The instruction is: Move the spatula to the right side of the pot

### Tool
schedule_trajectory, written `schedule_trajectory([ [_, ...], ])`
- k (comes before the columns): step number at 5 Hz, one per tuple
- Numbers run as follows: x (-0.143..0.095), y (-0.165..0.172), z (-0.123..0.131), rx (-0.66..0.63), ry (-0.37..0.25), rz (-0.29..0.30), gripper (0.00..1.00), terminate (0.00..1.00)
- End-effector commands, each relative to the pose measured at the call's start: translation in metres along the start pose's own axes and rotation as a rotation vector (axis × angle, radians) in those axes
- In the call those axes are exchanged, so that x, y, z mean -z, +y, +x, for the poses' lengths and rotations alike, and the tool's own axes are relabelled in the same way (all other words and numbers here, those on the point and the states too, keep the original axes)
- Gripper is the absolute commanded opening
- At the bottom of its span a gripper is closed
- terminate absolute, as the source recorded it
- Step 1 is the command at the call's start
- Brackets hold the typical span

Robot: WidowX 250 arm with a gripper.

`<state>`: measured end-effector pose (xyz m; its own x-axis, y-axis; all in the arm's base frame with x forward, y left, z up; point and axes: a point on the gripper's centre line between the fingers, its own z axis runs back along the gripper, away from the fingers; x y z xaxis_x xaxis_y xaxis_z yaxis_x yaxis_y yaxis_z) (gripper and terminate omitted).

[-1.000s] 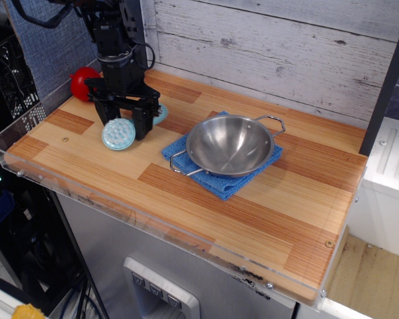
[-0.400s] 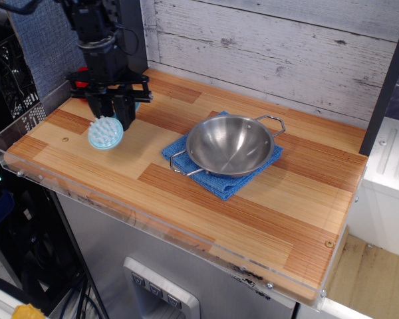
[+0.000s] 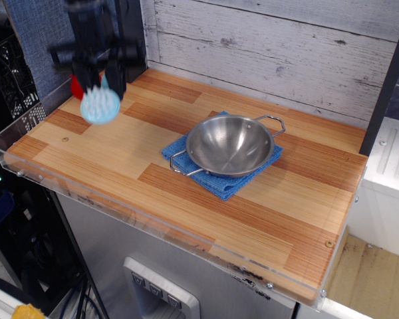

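Note:
My gripper (image 3: 101,78) is at the far left, raised above the table and blurred by motion. It is shut on the spatula (image 3: 99,106), a small light-blue utensil whose round nubbed head hangs below the fingers, clear of the wood. The pot (image 3: 230,144), a shiny steel bowl-shaped pan with two wire loop handles, sits mid-table to the right of the gripper, on a blue cloth (image 3: 219,181).
A red ball (image 3: 76,87) lies at the back left, mostly hidden behind the gripper. A clear plastic rim (image 3: 26,163) runs along the table's left and front edges. A whitewashed plank wall (image 3: 272,46) stands behind. Bare wood (image 3: 306,193) lies right of the pot.
The gripper closed on the spatula at the table's left, then lifted it up off the wood and slightly left; the spatula now hangs in the air. The pot has not moved.

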<state>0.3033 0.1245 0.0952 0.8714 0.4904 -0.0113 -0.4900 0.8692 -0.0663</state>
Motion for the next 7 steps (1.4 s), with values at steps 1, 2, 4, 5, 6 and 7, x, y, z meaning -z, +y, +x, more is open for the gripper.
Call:
schedule_trajectory([
  [1, -0.062, -0.091, -0.046, 0.138, -0.116, -0.051, 0.0, 0.0],
  [2, -0.052, -0.136, -0.07, 0.264, -0.137, -0.022, 0.0, 0.0],
  [4, -0.007, -0.201, -0.088, 0.257, -0.182, 0.053, 0.0, 0.0],
  [5, 0.014, -0.21, -0.085, 0.192, -0.187, 0.074, 0.0, 0.0],
  [6, 0.031, -0.213, -0.082, 0.218, -0.149, 0.055, 0.0, 0.0],
  [7, 0.045, -0.213, -0.08, 0.274, -0.104, 0.026, 0.0, 0.0],
])
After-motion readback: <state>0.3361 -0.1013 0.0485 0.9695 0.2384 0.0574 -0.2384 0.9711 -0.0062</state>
